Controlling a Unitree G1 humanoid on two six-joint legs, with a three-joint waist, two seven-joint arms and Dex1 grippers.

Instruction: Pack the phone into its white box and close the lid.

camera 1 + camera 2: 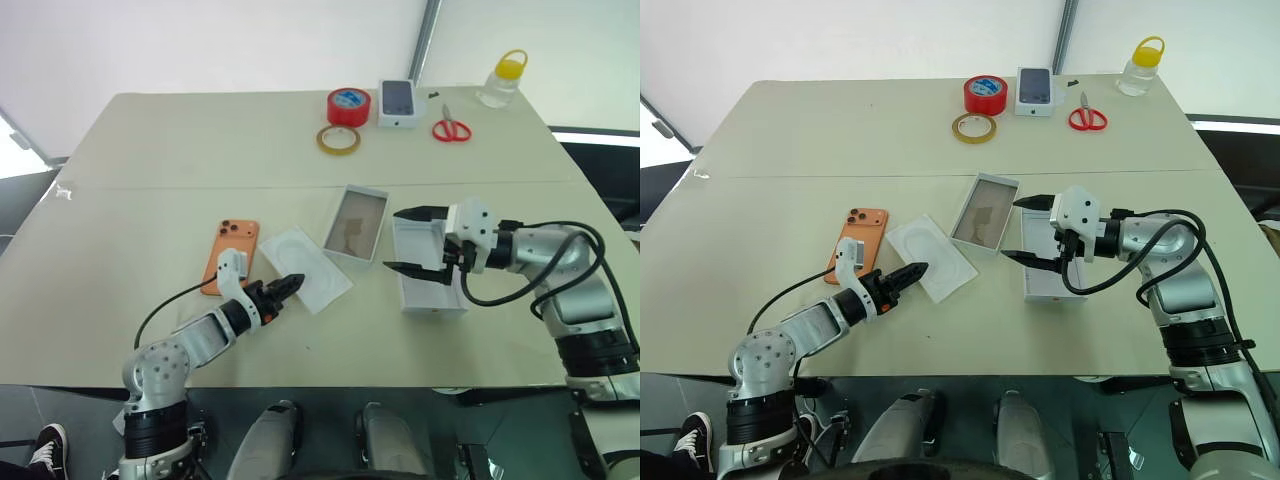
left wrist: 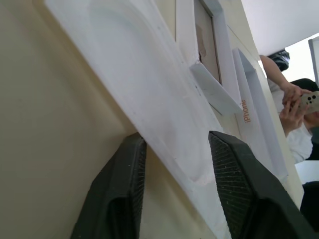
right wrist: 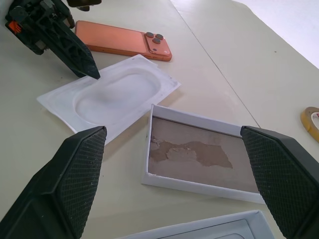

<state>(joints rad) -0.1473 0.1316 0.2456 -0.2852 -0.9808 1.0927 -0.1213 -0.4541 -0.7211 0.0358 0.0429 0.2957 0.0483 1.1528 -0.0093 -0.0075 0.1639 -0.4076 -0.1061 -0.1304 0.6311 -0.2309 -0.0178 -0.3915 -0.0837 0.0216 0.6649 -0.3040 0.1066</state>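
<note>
**A:** Your left pincer sits low on the counter, its fingers half spread astride the edge of the flat white insert, not clamped. The phone lies face down just beyond, on its outer side.

**B:** And your right pincer?

**A:** Spread wide above the lid; the white box lies just past its tips. Its arm hides part of the lid.
</note>
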